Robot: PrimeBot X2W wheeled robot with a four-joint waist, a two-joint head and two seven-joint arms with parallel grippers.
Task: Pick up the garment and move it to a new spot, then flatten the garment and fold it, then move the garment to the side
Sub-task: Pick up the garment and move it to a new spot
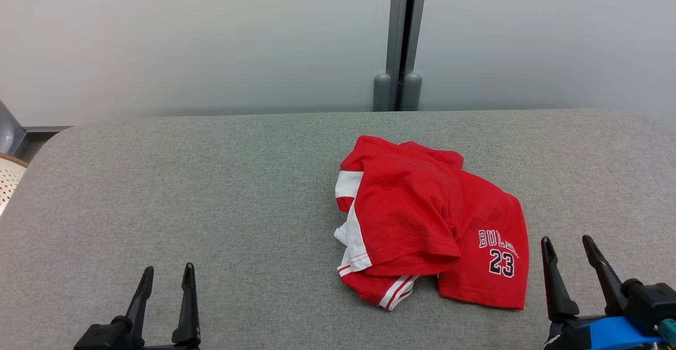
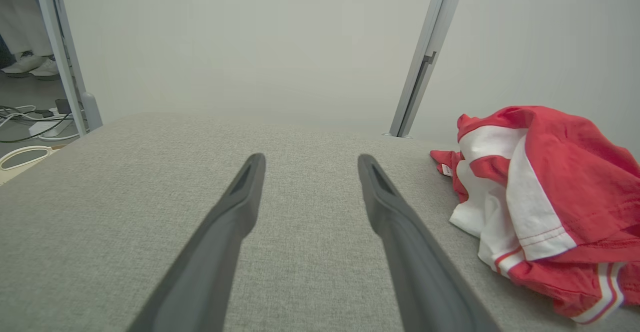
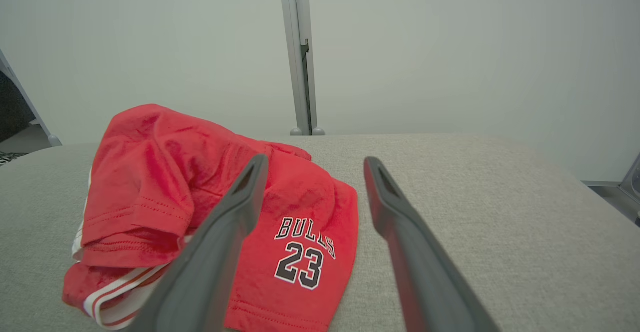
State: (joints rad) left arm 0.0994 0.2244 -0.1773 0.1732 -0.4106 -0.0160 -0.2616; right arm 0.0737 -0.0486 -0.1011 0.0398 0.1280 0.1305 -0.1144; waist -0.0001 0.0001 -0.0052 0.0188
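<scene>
Right gripper (image 1: 567, 240): sitting closest to the head camera at the lower right, its two dark fingers standing wide apart and gripping nothing.
Grey padded surface (image 1: 211, 191): stretching out under and ahead of both grippers, its far edge running along the wall.
Pale wall panels (image 1: 185, 33): rising beyond the fingertips of both grippers, behind the far edge of the padding.
Garment (image 1: 422, 218): lying crumpled on the padding just to the left of the right gripper and slightly ahead of it. It is red with white side panels and striped hems, one layer folding over another. The "BULLS 23" print is facing up on the corner nearest the right gripper. In the right wrist view that gripper's left finger is crossing in front of the cloth; whether it is touching is not clear.
Left gripper (image 1: 169, 268): pointing forward over bare padding, fingers spread and holding nothing, with the garment lying well off to its right.
Metal post (image 1: 402, 38): standing between the wall panels, ahead of the garment.
White perforated basket (image 1: 8, 178): peeking in far to the left of the left gripper, beyond the padding's edge.
Cables (image 2: 20, 114): lying on the floor far left of the left gripper.
</scene>
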